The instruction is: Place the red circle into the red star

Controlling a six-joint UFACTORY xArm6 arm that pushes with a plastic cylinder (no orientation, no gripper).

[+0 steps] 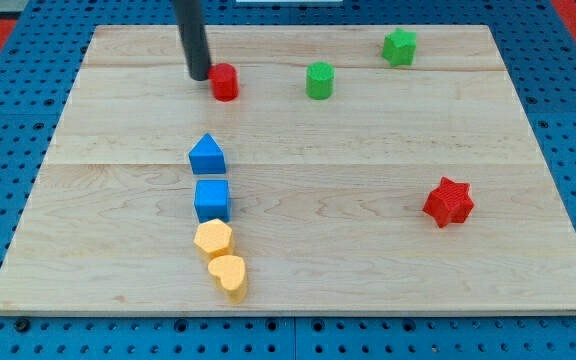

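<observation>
my tip (pixel 200 76) just left of red circle (pixel 225 82) — red star (pixel 448 202) well apart

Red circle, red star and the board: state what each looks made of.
Red circle and red star: probably moulded plastic, with uniform saturated colour and a slight sheen. Board: pale wood, matte, with visible grain and plank seams. My tip sits just at the circle's left, apparently touching.

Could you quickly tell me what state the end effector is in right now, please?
My tip: a plain rod, nothing to open or close, holding nothing; it sits just on the view's left of the red circle.
</observation>
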